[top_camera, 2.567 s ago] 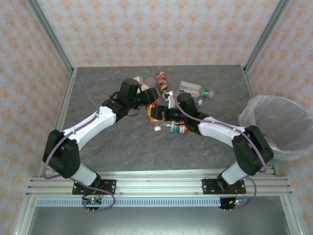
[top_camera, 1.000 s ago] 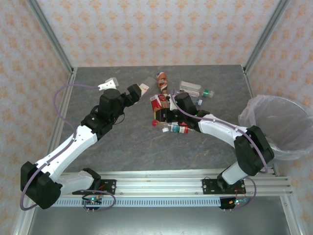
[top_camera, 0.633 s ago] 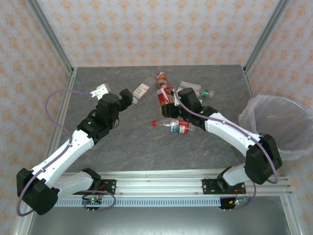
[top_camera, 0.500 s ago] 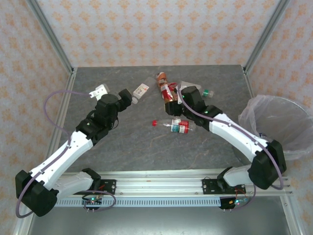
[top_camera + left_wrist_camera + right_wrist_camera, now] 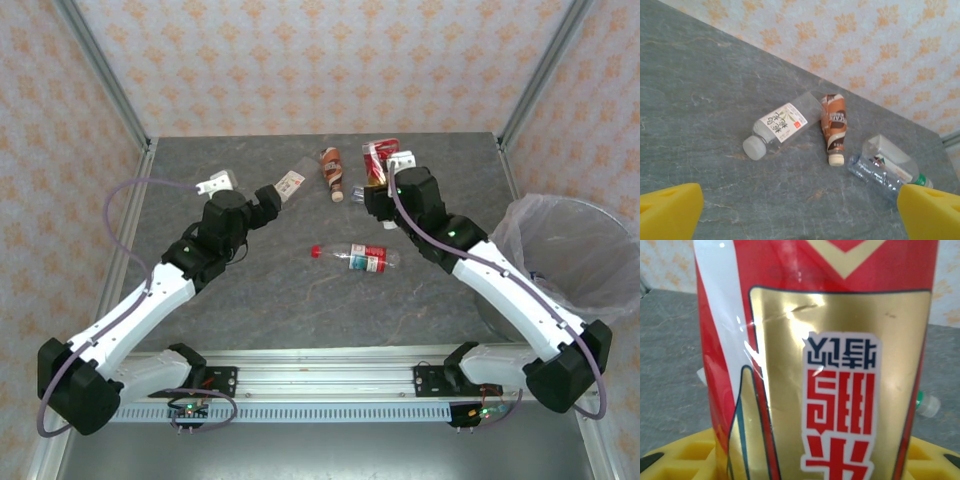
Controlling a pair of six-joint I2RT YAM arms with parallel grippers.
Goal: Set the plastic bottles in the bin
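Well to the left of the bin (image 5: 510, 235), over the far part of the grey table (image 5: 250, 300), the right gripper (image 5: 378, 190) was closed around a red-labelled bottle (image 5: 378, 158) (image 5: 830, 365). Its yellow fingers (image 5: 685, 457) showed on either side of the label's lower part (the red and gold wrapper, with red lettering on a white patch, took up nearly the whole wrist view). How high above the table the bottle was held could not be told. Even farther from the bin, the left gripper (image 5: 268, 200) (image 5: 800, 220) was spread wide and held nothing. Its yellow fingertips (image 5: 670, 210) sat at the two lower corners of its wrist view with bare table between them. Just ahead of it lay the white-labelled bottle (image 5: 290, 184) (image 5: 777, 127), on its side with its pale cap toward the gripper, the farthest from the bin of the bottles on the table. On the bin side of that one lay the brown-labelled bottle (image 5: 332, 173) (image 5: 834, 125), also on its side. The two bases met or nearly met, and whether they touched could not be told. Beside the brown-labelled bottle's cap, nearer the bin again, the left wrist view showed a clear bottle with a green cap (image 5: 885, 170) lying on its side. The red-capped bottle (image 5: 360, 258) lay alone on the table, apart from the others and nearer the arms' bases, with its cap pointing away from the bin. The bin itself stood beyond the table's right edge, lined with a translucent whitish bag, well apart from every bottle.
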